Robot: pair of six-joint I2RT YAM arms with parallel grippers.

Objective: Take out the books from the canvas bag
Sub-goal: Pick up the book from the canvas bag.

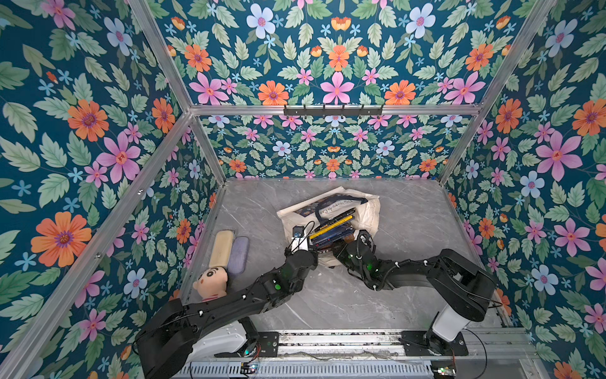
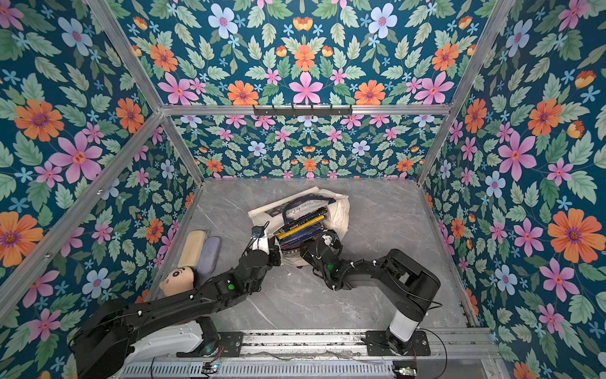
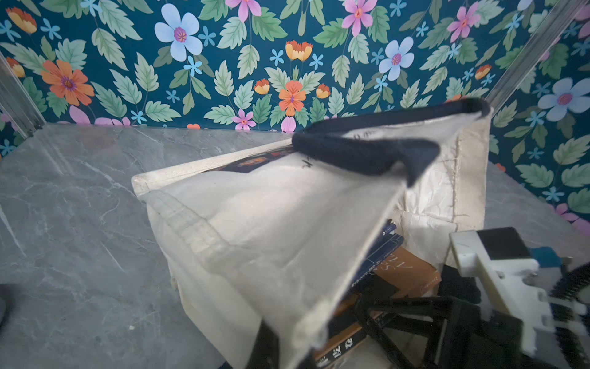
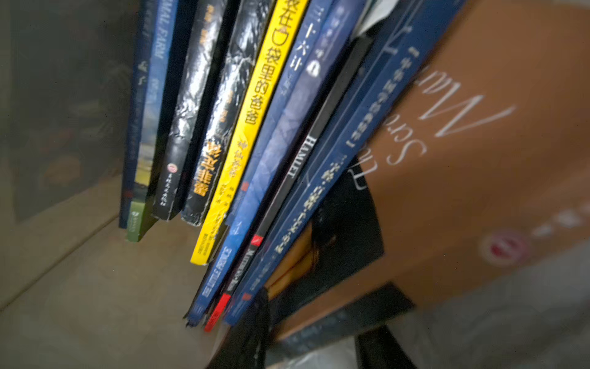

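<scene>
Near left on the counter (image 1: 410, 236) lie a plush doll (image 1: 211, 280), a cream pad (image 1: 221, 244) and a purple pad (image 1: 238, 251), well apart from the work. Farther in, the left pincer (image 1: 305, 242) is clamped on the rim of the canvas bag (image 1: 367, 213). The right pincer (image 1: 339, 249) reaches at the books (image 1: 331, 229) in the bag's mouth, and whether it grips any cannot be told. The right wrist view shows the spines' lettering, including a yellow spine (image 4: 242, 127).
</scene>
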